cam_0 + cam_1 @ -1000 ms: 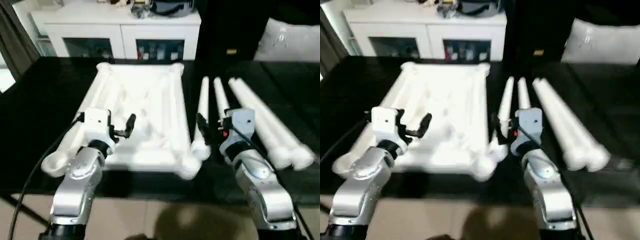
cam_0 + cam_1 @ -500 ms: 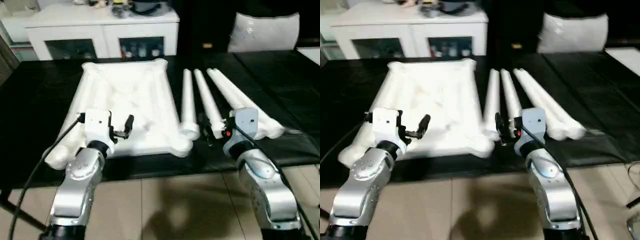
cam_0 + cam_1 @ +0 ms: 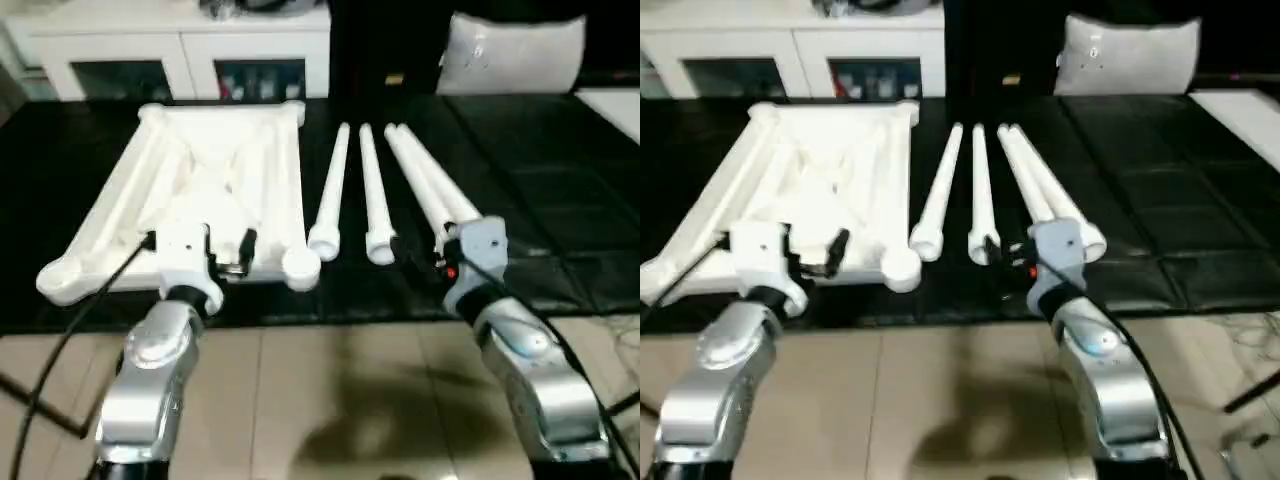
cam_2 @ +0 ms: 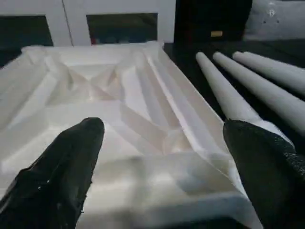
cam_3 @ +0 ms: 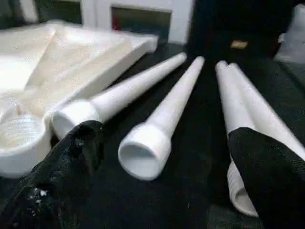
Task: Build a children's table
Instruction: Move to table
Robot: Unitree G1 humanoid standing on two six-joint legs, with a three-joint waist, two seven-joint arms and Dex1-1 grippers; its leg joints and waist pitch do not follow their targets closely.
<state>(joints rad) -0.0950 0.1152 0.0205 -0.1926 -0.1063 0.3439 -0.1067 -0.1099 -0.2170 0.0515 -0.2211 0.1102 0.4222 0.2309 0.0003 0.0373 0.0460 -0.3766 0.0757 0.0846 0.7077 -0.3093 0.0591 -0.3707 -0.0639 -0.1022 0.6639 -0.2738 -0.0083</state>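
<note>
Behind the released right claw point(image 3: 425, 262), near ends of two legs point(image 3: 440, 205) half-hidden.

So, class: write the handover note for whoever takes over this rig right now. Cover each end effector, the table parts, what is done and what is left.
Left end effector: open, empty, at the near edge of the table top.
Right end effector: open, empty, at the near ends of the legs.
Table top: lies underside up on the black surface, corner sockets empty.
Four legs: loose, side by side to the right of the top.
Done: parts laid out.
Left: fit all four legs, then turn the table upright.
</note>
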